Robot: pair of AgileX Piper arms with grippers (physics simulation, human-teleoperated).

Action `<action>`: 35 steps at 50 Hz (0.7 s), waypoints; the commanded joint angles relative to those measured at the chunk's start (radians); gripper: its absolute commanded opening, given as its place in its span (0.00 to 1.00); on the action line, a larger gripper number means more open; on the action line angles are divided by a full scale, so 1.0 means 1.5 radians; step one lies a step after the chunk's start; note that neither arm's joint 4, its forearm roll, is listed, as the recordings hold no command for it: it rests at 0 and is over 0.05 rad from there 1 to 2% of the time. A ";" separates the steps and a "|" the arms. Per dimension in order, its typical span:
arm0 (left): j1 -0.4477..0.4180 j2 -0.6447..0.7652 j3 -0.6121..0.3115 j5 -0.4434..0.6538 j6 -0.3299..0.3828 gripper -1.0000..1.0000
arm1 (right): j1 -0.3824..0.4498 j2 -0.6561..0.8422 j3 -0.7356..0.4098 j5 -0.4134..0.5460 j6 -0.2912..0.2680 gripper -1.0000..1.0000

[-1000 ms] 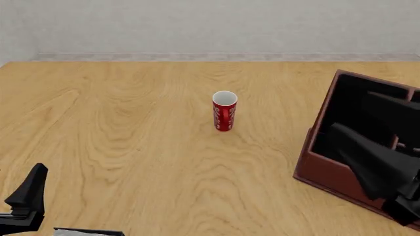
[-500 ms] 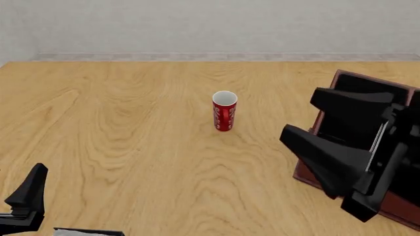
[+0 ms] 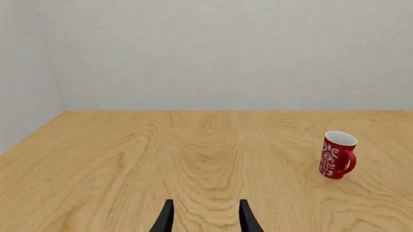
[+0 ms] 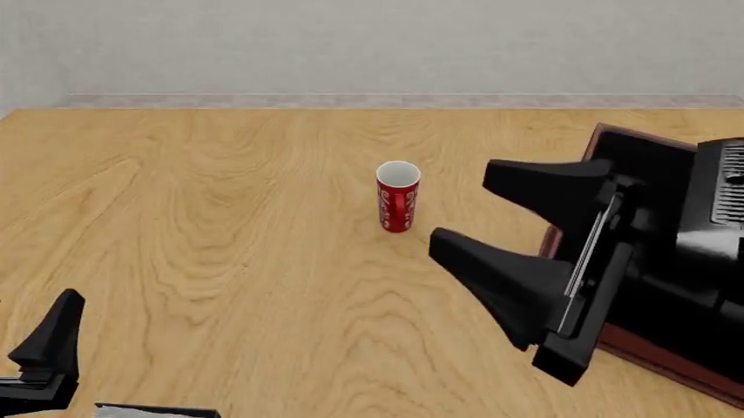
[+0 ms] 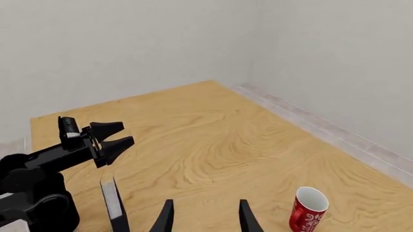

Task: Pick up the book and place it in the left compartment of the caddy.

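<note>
The caddy (image 4: pixel 668 361), a dark reddish-brown box with a black inside, stands at the table's right edge in the front view. My right arm covers most of it, so its left compartment cannot be made out. The book shows at the near edge by my left arm. My right gripper (image 4: pixel 461 207) hangs open and empty above the caddy's left wall, its fingers pointing left toward the red mug. In its own wrist view the right gripper (image 5: pixel 206 212) has only bare table between its fingers. My left gripper (image 3: pixel 206 212) is open and empty near the front left corner, and the left gripper (image 5: pixel 127 133) also appears in the right wrist view.
A red mug (image 4: pixel 398 197) with a white pattern stands upright mid-table, left of the caddy; the mug (image 3: pixel 337 155) (image 5: pixel 308 210) shows in both wrist views. The thin pale book (image 4: pixel 152 409) sits at the near edge by the left arm. Pale walls bound the table's far and left sides.
My right gripper has moved left above the caddy toward the mug, with its jaws open. The left arm and the mug have not moved.
</note>
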 commanded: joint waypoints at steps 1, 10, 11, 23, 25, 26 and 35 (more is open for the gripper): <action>0.000 0.000 0.000 0.000 0.000 1.00 | 0.031 0.056 -0.024 -0.014 0.004 1.00; 0.000 0.000 0.000 0.000 0.000 1.00 | 0.065 0.111 -0.050 -0.028 0.018 1.00; 0.000 0.000 0.000 0.000 0.000 1.00 | 0.069 0.117 -0.053 -0.029 0.019 1.00; 0.000 0.000 0.000 0.000 0.000 1.00 | 0.125 0.189 -0.092 -0.043 0.030 1.00; 0.000 0.000 0.000 0.000 0.000 1.00 | 0.133 0.196 -0.097 -0.044 0.035 1.00; 0.000 0.000 0.000 0.000 0.000 1.00 | 0.137 0.198 -0.101 -0.044 0.036 1.00; 0.000 0.000 0.000 0.000 0.000 1.00 | 0.173 0.228 -0.122 -0.053 0.042 1.00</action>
